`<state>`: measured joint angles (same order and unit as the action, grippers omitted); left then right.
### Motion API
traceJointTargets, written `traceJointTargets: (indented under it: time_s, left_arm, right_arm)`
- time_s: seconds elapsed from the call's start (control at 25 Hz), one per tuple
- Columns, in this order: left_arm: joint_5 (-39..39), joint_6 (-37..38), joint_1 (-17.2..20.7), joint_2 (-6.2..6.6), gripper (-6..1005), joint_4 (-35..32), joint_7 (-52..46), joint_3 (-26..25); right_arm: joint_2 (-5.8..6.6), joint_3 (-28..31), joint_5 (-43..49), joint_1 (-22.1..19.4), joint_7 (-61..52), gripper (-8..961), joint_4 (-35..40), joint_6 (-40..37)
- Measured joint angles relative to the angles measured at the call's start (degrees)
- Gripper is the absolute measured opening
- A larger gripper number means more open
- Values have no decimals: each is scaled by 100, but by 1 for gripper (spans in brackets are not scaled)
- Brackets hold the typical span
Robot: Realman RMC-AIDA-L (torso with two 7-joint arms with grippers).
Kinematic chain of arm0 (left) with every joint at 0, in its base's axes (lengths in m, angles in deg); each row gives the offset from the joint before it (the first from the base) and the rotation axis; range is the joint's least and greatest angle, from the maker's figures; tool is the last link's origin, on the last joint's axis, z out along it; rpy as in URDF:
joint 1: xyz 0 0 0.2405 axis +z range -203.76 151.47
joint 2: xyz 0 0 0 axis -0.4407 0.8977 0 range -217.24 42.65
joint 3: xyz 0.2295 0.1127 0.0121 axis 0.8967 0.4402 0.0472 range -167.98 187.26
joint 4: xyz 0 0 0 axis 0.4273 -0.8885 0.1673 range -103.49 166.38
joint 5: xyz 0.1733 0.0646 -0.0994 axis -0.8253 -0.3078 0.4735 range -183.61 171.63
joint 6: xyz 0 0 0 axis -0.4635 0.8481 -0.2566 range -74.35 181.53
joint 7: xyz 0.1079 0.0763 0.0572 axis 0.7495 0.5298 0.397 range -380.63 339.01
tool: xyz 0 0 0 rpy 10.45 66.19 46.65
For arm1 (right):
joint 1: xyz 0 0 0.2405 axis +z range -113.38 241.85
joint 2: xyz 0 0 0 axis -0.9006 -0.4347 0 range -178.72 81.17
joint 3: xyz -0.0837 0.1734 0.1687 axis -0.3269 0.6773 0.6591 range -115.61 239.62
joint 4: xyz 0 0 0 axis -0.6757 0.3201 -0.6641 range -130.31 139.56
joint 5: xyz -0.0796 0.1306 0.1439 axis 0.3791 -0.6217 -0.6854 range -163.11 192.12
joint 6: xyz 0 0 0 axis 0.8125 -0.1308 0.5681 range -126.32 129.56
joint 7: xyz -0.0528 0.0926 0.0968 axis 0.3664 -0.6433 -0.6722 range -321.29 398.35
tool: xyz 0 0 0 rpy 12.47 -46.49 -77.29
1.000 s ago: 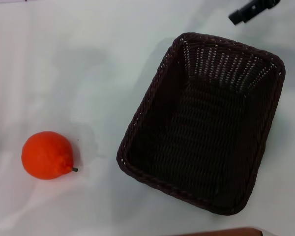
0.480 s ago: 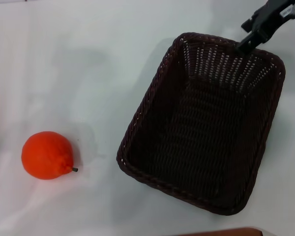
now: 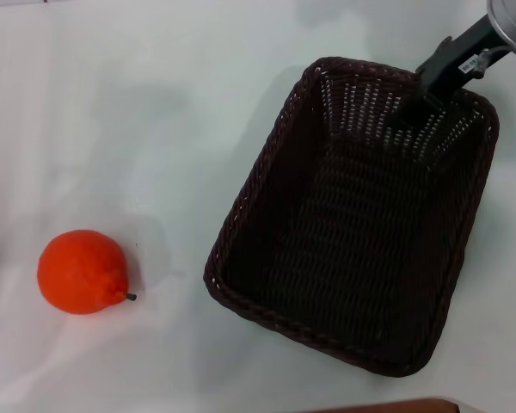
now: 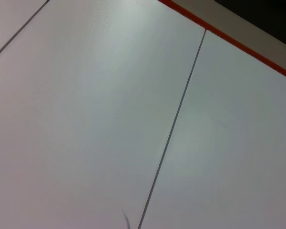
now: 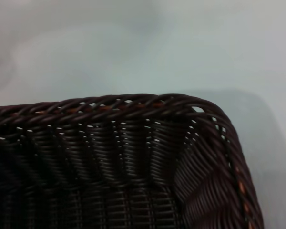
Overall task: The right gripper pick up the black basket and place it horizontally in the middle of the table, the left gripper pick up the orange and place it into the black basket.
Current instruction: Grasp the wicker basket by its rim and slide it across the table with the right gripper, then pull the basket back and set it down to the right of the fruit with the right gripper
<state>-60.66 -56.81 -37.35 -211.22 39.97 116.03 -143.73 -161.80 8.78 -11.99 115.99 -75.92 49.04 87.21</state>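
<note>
One woven wicker black basket, rectangular with braided rim, lies on the glossy white table. The right gripper hangs over its far rim; whether its fingers are parted cannot be told. One round orange sits well apart.

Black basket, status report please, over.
Right tool over the far end of the black basket; grip unclear. Left tool out of view. Basket skewed on the table, not lifted. Orange sits apart on its left. Nothing in the way.
</note>
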Motion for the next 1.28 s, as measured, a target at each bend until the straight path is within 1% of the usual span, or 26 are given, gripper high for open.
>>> traceJointTargets:
  time_s: [0.16, 0.36, 0.4, 0.44, 0.48, 0.6, 0.72, 0.8, 0.92, 1.0, 1.12, 1.2, 1.28]
  left_arm:
    - [0, 78, -22, 0, 881, 17, 0, 0]
    - [4, 173, -62, 8, 874, 28, 0, 0]
    - [13, 186, -69, 13, 873, 31, 0, -2]
    - [21, 197, -80, 15, 873, 32, 0, -7]
    - [23, 209, -90, 16, 873, 33, 0, -12]
    - [26, 298, -135, 22, 873, 55, 0, -20]
    - [23, 398, -172, 24, 873, 114, 0, -1]
    - [14, 437, -198, 25, 873, 121, 0, 0]
    - [7, 467, -235, 27, 873, 123, 0, 0]
    - [5, 480, -254, 27, 873, 123, 0, 0]
    - [2, 493, -284, 27, 873, 123, 0, 0]
    - [0, 510, -306, 27, 873, 123, 0, 0]
    - [0, 523, -331, 27, 873, 123, 0, 0]
  right_arm:
    - [-3, 28, -12, 1, 33, 587, 25, 108]
    - [82, 119, -14, 1, -16, 375, 48, 410]
    - [130, 272, -16, -12, -50, 346, 60, 529]
    - [130, 272, -16, -12, -50, 318, 60, 529]
    - [159, 393, -18, -27, -73, 290, 65, 593]
    - [261, 1021, -26, -49, -207, 204, 33, 793]
    - [324, 1680, -30, -89, -396, 178, -11, 931]
    - [351, 2029, -38, -154, -548, 160, -42, 994]
    - [392, 2449, -186, -322, -925, 160, -81, 990]
    - [443, 2592, -434, -444, -1183, 160, -185, 972]
    - [526, 2644, -888, -594, -1507, 161, -568, 909]
    - [537, 2648, -1130, -668, -1607, 161, -838, 796]
    - [501, 2653, -1361, -749, -1678, 161, -1031, 596]
